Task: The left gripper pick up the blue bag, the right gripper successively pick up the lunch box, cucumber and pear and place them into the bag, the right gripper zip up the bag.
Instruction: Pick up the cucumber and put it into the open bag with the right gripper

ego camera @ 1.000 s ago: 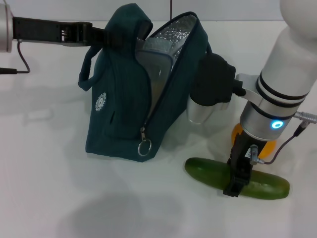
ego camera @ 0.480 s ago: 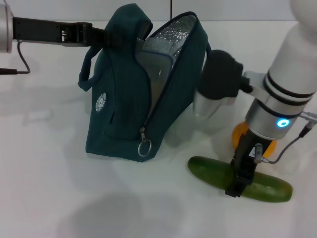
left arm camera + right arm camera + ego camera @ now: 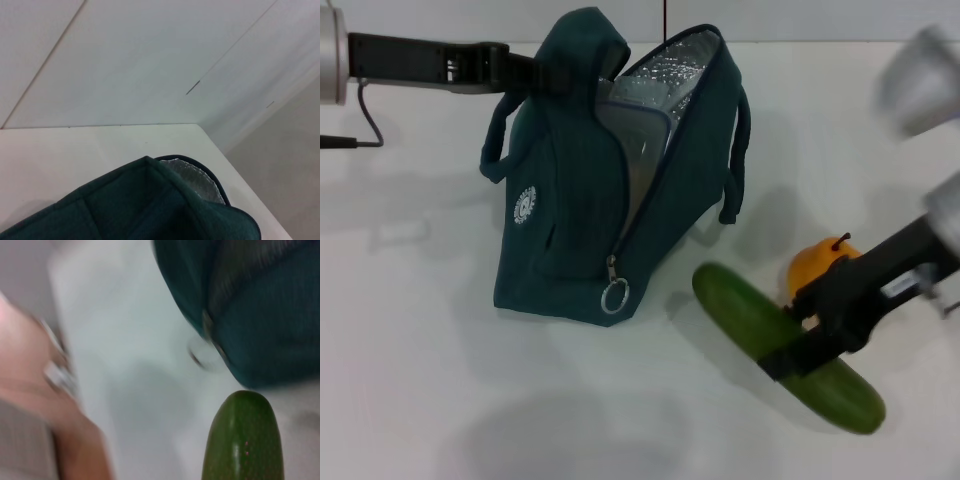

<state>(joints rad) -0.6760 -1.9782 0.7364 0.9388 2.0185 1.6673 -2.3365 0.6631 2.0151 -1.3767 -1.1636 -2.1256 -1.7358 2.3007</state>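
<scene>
Count on the white table [image 3: 410, 380]: one blue bag [image 3: 570, 200], one cucumber [image 3: 740, 315], one pear [image 3: 816, 262], two grippers. My left gripper [image 3: 535, 72] reaches in from my left at the top of the bag and is clamped on the fabric by the near handle, holding the bag upright with its mouth open and the silver foil lining [image 3: 665, 75] showing. The zipper's ring pull [image 3: 614, 296] hangs at the bag's lower front corner. My right gripper [image 3: 790, 355] is closed across the middle of the cucumber, gripping it from my right side. The cucumber lies at a slant, one end pointing toward the bag's lower corner, the other toward me; whether it is off the table I cannot tell. The pear sits just behind my right gripper, close beside the cucumber. In the right wrist view the cucumber's rounded tip [image 3: 245, 440] points at the bag [image 3: 250, 315].
</scene>
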